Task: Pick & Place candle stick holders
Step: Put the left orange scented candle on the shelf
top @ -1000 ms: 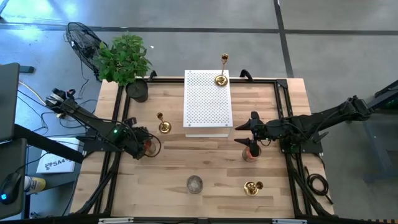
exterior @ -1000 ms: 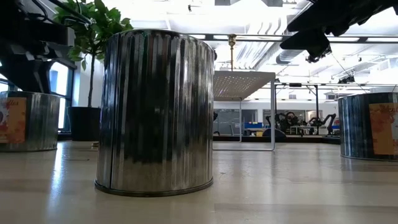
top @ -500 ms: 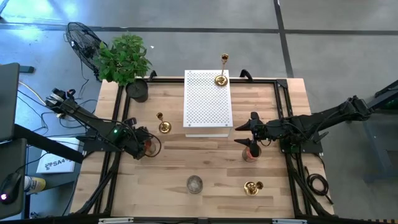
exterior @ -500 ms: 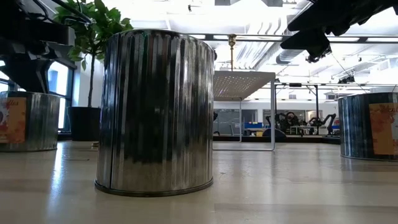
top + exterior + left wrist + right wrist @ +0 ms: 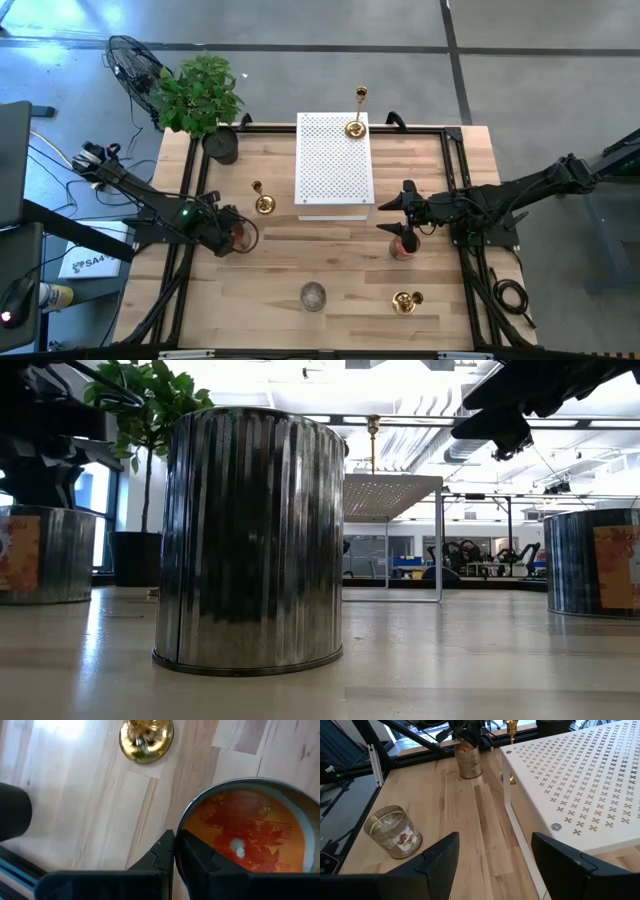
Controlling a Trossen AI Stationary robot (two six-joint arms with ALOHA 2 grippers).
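Left gripper (image 5: 174,851) seen pressed together over rim of orange-label tin (image 5: 247,832). Right gripper (image 5: 492,854) seen spread wide beside white perforated stand (image 5: 334,165). Candle stick holders (image 5: 264,200) noted: one left of stand, one on stand's far end, one near table front right.

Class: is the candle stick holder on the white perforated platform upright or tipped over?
Upright. The candle stick holder stands on its round base at the white perforated platform's far edge, stem vertical in the low view.
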